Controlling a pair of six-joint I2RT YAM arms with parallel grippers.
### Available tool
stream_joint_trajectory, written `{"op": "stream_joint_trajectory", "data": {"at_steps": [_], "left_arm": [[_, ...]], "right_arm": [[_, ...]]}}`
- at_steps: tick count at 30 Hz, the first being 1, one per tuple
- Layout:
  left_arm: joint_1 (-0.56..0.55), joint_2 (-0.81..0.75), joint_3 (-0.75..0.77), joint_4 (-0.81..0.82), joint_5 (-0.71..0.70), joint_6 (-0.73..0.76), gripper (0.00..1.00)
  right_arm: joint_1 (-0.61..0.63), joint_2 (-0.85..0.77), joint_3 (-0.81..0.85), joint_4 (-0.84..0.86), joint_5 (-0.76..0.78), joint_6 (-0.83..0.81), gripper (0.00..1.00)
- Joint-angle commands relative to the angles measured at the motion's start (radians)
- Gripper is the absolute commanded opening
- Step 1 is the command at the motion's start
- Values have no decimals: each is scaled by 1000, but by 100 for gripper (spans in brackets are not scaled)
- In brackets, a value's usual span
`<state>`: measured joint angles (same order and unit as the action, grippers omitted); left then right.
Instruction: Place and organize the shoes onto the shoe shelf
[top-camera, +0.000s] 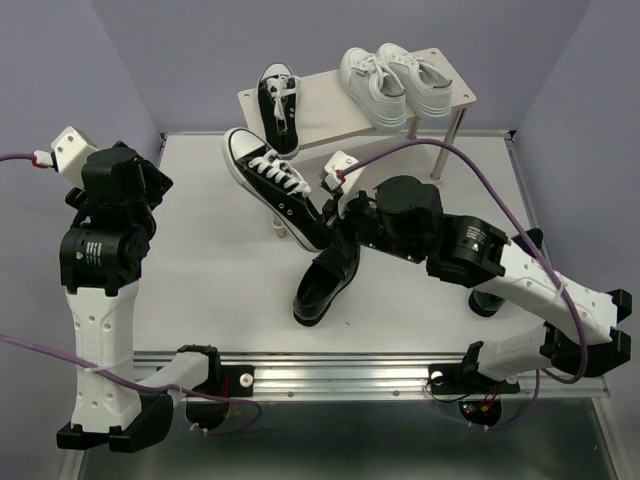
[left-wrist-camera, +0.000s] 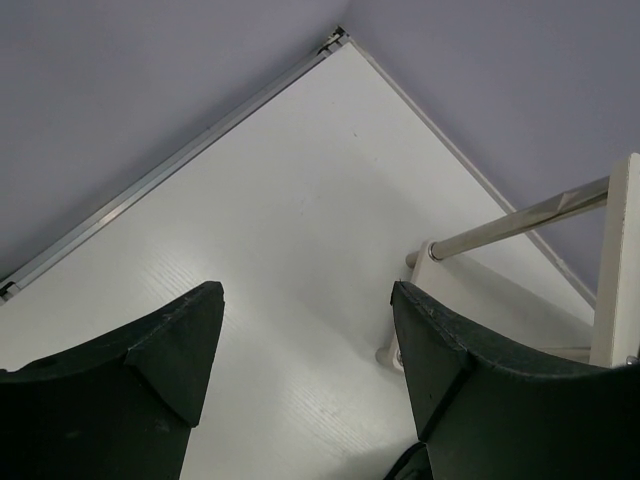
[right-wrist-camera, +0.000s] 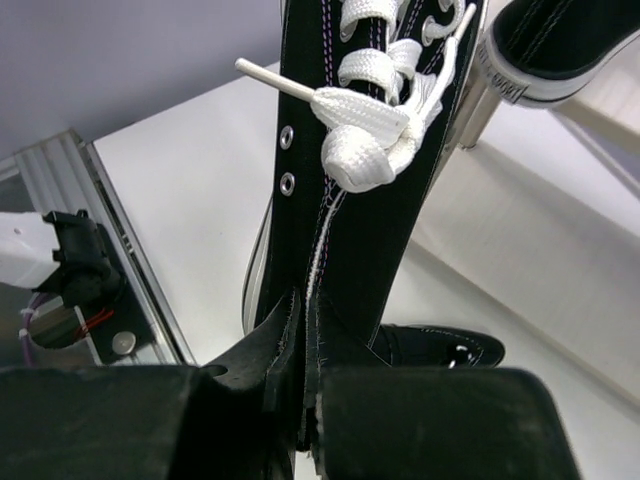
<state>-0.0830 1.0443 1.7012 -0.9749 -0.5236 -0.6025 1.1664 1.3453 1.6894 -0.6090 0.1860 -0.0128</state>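
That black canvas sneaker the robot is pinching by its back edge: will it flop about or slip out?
Probably somewhat floppy: the right gripper clamps only thin canvas of the black canvas sneaker, which folds together there. The white rubber sole likely keeps its length stiff. The laces stick out loosely and might snag.
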Motion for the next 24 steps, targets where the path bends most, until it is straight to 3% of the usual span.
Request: {"op": "stream_joint_trajectory", "data": {"at_steps": [1, 10, 17, 24], "left_arm": [[6, -9, -17, 30, -4, 4, 79], [8, -18, -49, 48, 10, 0, 79], [8, -17, -71, 68, 37, -3, 79], [9, -24, -92, 82, 62, -6, 79]], "right_arm": [[7, -64, 82, 244, 87, -67, 1], [7, -34, 170, 337, 297, -159, 1], [7, 102, 325, 403, 594, -249, 1], [-66, 222, 455, 417, 629, -265, 1]]}}
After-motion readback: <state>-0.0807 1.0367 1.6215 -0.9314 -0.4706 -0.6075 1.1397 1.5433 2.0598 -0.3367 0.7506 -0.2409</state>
